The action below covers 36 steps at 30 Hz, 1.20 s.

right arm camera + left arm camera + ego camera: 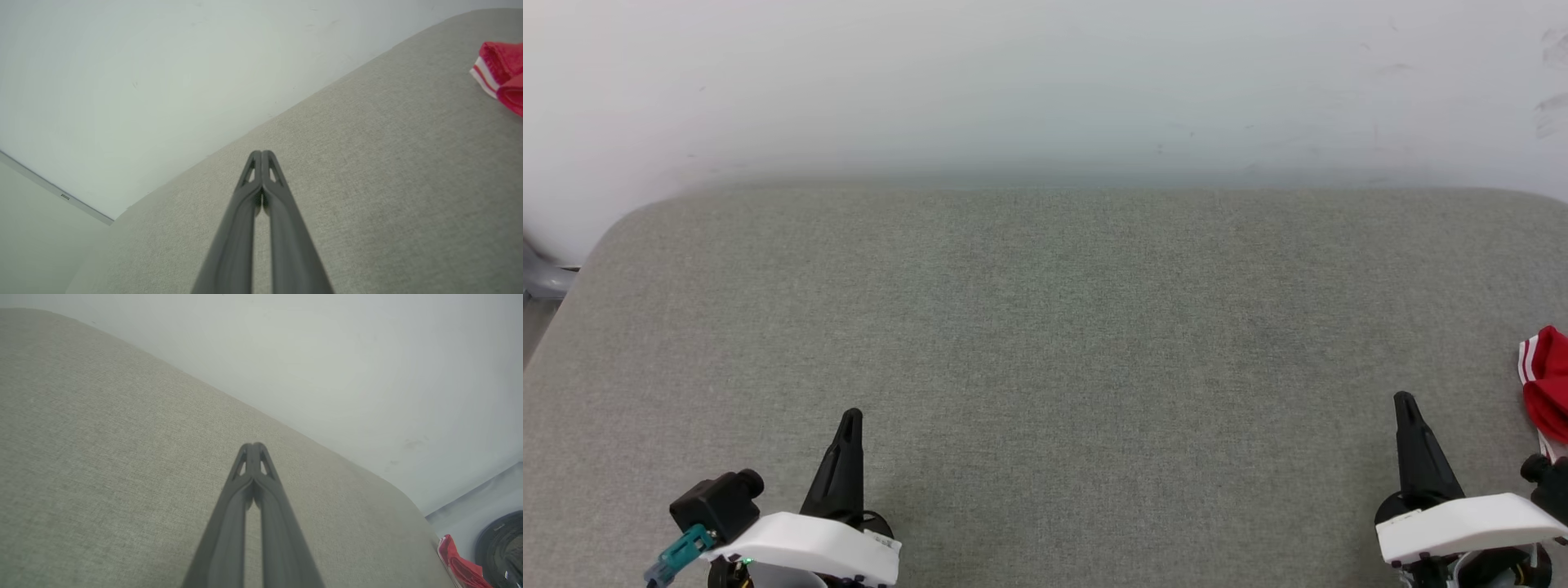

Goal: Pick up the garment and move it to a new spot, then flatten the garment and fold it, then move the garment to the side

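Grey woven rounded-corner surface [1045, 327] | garment [1550, 384] bunched, red, striped trim

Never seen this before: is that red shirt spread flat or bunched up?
Bunched up, from the part showing: the garment lies in rumpled folds at the right side of the grey surface.
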### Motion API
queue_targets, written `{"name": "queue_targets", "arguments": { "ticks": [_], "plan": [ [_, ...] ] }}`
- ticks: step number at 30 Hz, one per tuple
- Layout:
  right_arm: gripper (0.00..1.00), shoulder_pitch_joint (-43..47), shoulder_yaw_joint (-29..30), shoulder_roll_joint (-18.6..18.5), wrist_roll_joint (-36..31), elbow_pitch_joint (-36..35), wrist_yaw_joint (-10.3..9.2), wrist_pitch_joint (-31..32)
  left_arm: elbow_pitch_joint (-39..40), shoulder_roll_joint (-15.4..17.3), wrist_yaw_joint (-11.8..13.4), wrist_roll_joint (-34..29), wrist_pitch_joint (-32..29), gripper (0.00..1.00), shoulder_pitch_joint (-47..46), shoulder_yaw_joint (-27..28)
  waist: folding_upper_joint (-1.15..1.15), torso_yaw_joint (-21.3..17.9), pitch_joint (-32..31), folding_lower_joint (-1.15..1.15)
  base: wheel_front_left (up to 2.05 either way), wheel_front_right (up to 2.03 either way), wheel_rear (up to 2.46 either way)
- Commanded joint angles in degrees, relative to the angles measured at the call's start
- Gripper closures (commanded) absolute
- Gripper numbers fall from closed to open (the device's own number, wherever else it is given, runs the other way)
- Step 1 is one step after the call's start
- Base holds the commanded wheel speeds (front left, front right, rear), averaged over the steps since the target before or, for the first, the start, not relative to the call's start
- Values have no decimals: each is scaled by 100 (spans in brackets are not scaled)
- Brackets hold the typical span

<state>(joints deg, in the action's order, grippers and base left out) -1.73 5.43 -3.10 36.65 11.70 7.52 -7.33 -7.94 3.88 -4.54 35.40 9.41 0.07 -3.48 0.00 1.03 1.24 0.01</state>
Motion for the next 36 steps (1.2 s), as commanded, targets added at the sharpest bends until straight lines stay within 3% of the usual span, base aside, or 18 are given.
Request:
{"name": "queue_targets", "arguments": {
  "ticks": [1,36],
  "plan": [
    [100,-179,19,6,250,-50,0,54,29,50,-42,271,-46,100,-170,30,0,-2,-2,0,0,0,0],
    [100,-329,64,16,2679,70,-2,669,-238,86,-162,2866,-637,100,-386,335,0,-37,-38,-1,0,0,0]
  ]
}}
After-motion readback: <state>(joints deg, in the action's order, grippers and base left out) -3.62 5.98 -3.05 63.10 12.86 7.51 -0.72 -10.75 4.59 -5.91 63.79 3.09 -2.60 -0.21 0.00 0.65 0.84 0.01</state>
